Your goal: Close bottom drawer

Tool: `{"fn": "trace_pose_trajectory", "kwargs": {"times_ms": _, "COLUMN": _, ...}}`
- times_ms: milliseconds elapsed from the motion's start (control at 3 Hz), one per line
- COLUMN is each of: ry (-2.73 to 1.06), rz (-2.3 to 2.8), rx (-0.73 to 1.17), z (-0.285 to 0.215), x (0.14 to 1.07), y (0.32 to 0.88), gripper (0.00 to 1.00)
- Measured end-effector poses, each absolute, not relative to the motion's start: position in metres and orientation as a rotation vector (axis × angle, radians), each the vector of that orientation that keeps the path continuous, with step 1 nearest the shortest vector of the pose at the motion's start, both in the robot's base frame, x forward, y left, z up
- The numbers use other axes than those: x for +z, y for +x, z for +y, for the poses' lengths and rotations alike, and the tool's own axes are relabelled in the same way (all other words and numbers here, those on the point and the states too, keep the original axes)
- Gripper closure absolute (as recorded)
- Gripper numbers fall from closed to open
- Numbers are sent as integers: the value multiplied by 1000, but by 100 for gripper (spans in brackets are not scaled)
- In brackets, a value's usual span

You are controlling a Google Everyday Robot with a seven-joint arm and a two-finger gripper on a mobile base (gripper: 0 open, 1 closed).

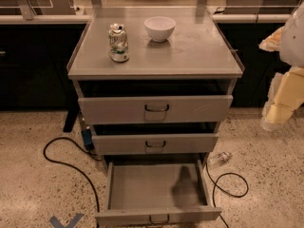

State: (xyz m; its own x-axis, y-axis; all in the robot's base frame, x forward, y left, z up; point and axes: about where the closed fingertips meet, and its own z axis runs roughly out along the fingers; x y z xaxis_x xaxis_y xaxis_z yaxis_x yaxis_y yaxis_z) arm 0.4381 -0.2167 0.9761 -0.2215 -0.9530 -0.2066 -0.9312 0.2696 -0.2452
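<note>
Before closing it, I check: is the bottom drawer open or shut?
Open: bottom drawer is pulled far out, its tray visible. Gripper hangs at right, apart.

The arm [295, 34] is a rounded white shell over blocky cream-yellow segments with a tan patch, ending in the pale cream gripper [274, 115] just right of the grey cabinet [199, 56].

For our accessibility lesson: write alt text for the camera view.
The bottom drawer of a grey cabinet stands pulled out, tray empty; the robot's pincer hangs to the right, apart from it. A can and a white bowl stand on top.
</note>
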Motion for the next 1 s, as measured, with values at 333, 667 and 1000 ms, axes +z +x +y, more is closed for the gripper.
{"fn": "trace_pose_trajectory", "kwargs": {"times_ms": 333, "ry": -1725, "rz": 2232, "rx": -98, "z": -217, "x": 976, "y": 438, "gripper": 0}}
{"fn": "trace_pose_trajectory", "kwargs": {"times_ms": 667, "ry": -1740, "rz": 2226, "rx": -72, "z": -216, "x": 959, "y": 433, "gripper": 0}}
{"fn": "trace_pose_trajectory", "kwargs": {"times_ms": 1000, "ry": -1766, "rz": 2165, "rx": 21, "z": -207, "x": 916, "y": 414, "gripper": 0}}
